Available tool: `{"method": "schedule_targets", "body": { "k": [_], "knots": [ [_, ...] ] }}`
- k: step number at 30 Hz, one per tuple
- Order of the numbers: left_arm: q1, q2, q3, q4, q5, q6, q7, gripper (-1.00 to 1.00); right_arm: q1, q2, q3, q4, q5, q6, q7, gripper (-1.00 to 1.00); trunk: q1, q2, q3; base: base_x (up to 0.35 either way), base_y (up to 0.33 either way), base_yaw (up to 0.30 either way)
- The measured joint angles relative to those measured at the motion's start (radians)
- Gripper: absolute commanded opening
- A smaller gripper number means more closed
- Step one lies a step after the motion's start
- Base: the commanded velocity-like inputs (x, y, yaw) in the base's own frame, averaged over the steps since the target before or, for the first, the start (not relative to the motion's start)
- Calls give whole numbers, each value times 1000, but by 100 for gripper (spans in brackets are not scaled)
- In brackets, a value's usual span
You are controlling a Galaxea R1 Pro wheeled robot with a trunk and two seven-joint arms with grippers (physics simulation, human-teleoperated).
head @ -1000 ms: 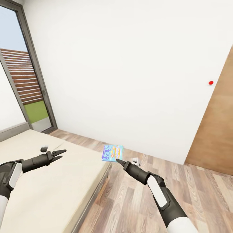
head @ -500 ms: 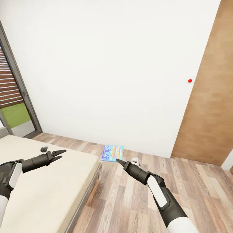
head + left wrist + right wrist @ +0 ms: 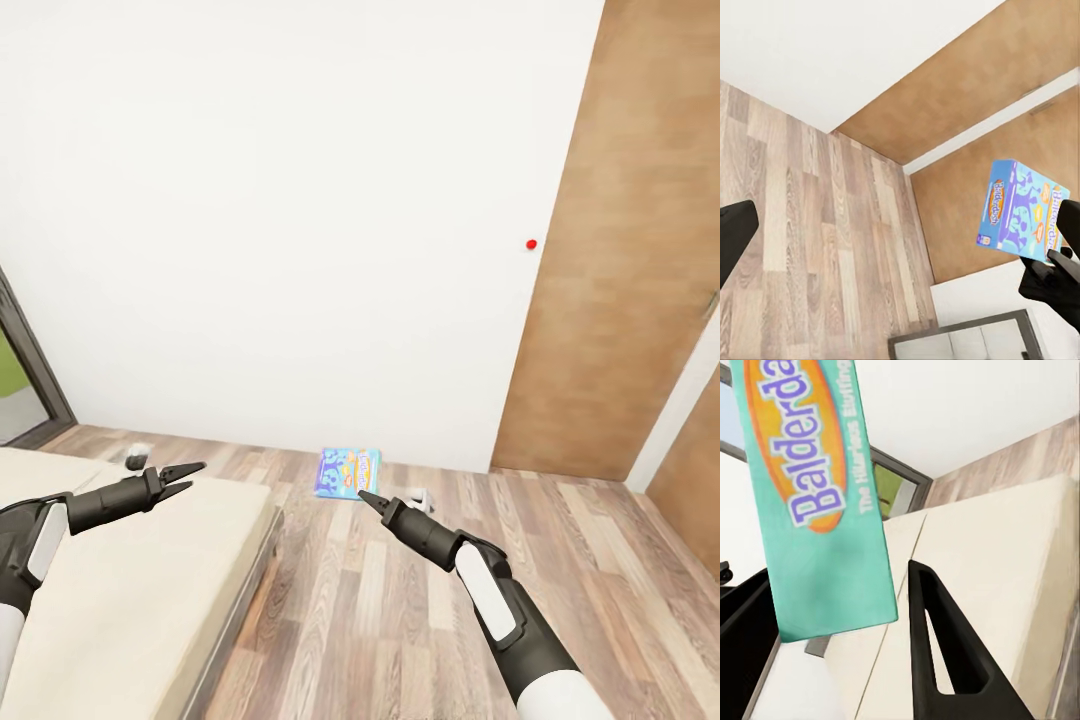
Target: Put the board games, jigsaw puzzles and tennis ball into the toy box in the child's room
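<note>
— Supporting surfaces, please.

— Two. The bed (image 3: 140, 600) stands at the near left. The floor (image 3: 400, 620) takes up the rest.

— Condition of the bed?

— Beige mattress (image 3: 110, 640), smooth and flat, on a dark grey frame (image 3: 232, 612). The frame shows as a narrow strip along the bed's right edge. The far right corner of the mattress is rounded.

— And the floor?

— Wood planks in mixed pale and brown tones, laid lengthwise away from the bed's foot. They meet the white wall (image 3: 300, 250) along the far edge and a brown wooden door (image 3: 610, 300) at the far right. The bed's frame rests directly on the planks.
</note>
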State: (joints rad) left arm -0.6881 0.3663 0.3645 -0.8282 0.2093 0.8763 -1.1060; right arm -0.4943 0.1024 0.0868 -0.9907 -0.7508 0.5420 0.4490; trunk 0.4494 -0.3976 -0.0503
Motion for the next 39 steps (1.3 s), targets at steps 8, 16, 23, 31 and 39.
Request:
{"method": "schedule_targets", "body": {
  "k": [8,16,23,31,39],
  "knots": [
    [0,0,0,0,0,0,0,100,0,0,0,0,0,0,0,-100,0,0,-4,0,0,-260],
    [0,-1,0,0,0,0,0,100,0,0,0,0,0,0,-1,-100,0,0,-9,0,0,-260],
    [0,-1,0,0,0,0,0,100,0,0,0,0,0,0,-2,-100,0,0,-13,0,0,-260],
    [0,0,0,0,0,0,-1,100,0,0,0,0,0,0,-2,-100,0,0,-17,0,0,-260],
    [0,0,0,0,0,1,0,100,0,0,0,0,0,0,-1,-100,0,0,-21,0,0,-260]
  ]
}}
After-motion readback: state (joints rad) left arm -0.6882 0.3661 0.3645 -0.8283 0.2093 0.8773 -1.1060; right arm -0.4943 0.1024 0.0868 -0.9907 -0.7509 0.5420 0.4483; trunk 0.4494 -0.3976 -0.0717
